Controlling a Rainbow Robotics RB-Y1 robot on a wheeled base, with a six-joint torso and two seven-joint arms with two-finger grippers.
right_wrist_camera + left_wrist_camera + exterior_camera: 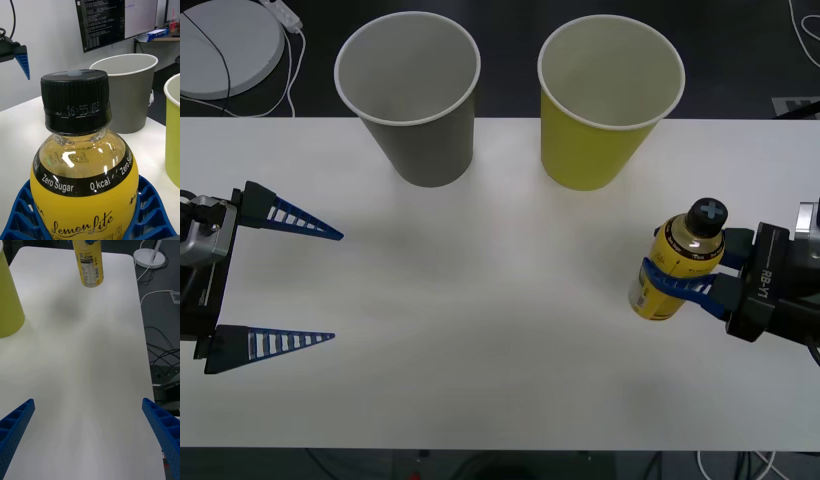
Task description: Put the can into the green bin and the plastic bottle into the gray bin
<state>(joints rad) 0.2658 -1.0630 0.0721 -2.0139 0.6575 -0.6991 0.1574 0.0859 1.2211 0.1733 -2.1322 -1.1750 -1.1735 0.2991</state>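
Observation:
The plastic bottle (pixel 677 265) is yellow with a dark cap and tilts slightly at the table's right side. My right gripper (pixel 670 278) is shut on its body, its blue fingers (pixel 150 210) hugging both sides of the bottle (pixel 86 187). In the left wrist view the bottle (pixel 89 266) hangs well above the table, with its shadow lying apart from it. The green bin (pixel 605 110) stands upright behind the bottle, and the gray bin (pixel 415 110) is to its left. My left gripper (pixel 336 288) is open at the left, holding nothing. The can is out of view.
A white round base (pixel 220 45) with cables sits beyond the table's back left corner. A dark monitor (pixel 112 18) hangs behind the gray bin (pixel 131 97). Cables (pixel 161 352) lie on the floor past the table's edge.

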